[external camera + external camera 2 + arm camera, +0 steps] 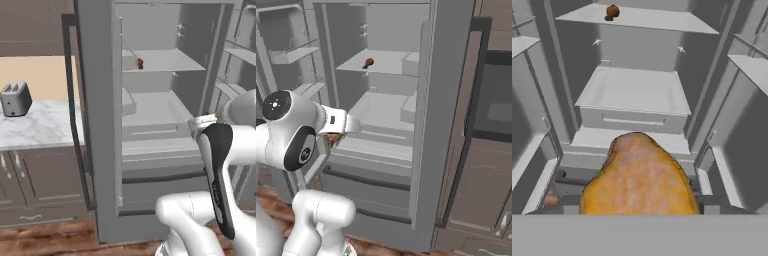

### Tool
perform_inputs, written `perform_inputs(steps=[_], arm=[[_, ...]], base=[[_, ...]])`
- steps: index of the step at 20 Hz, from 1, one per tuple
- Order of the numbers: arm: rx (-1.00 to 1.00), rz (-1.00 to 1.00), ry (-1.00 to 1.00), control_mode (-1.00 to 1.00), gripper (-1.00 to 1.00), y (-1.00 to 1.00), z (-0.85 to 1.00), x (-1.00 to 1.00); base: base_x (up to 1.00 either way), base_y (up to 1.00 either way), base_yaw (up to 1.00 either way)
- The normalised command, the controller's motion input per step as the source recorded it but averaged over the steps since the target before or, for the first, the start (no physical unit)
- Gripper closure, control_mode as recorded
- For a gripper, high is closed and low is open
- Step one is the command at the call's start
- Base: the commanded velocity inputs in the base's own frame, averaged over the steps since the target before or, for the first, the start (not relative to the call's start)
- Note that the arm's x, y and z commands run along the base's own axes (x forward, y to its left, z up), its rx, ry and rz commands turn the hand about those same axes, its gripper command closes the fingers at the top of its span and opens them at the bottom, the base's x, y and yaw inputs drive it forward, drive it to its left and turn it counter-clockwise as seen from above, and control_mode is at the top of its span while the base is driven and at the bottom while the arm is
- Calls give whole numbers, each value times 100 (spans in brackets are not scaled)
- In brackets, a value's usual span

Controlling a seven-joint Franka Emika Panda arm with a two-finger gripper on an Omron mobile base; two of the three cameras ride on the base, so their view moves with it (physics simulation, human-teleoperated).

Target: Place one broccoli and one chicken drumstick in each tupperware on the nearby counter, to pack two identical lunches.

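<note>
Fridge [100, 125] stands open w/ the arm reaching toward its interior.

Hand view: a golden-orange chicken drumstick [639, 177] sits right up against the camera, low centre, exactly where the jaws' tips would rise. It covers them, so the tips themselves can't be made out. Jaws look spread fairly wide w/ the drumstick between them, i.e. held, though contact w/ the pads is hidden by the meat itself.

Right base view: gripper [332, 140] pokes out past the white wrist, a bit of orange showing at its end, in front of the lower fridge drawers. Left base view: hand is mostly behind the arm's dark forearm cover; only a sliver of orange near the wrist, too small to read.

Second drumstick, the darker brown one [140, 63] [368, 62] [612, 12], lies on the upper fridge shelf [662, 20], well above and beyond the jaws, apart from them. Below that shelf is a pale drawer [634, 95], pulled forward.

Left of the fridge in the left base view: white marble table [35, 127] over grey-taupe cabinet doors, a silver toaster [15, 99] standing on it near the wall. Right base view shows a dark built-in oven [493, 107] to the right of the fridge.
</note>
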Motion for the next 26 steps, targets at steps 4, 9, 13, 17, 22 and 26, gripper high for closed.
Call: perform_inputs(steps=[4,9,13,17,22,26], arm=[[0,0,0,100,100,0,0,0],[0,0,0,100,100,0,0,0],[0,0,0,100,100,0,0,0],[0,0,0,100,100,0,0,0],[0,0,0,100,100,0,0,0],[0,0,0,100,100,0,0,0]], base=[[-99,0,0],[-84,11,0],[-40,75,0],[-8,100,-1],[0,100,-5],[0,100,-6]])
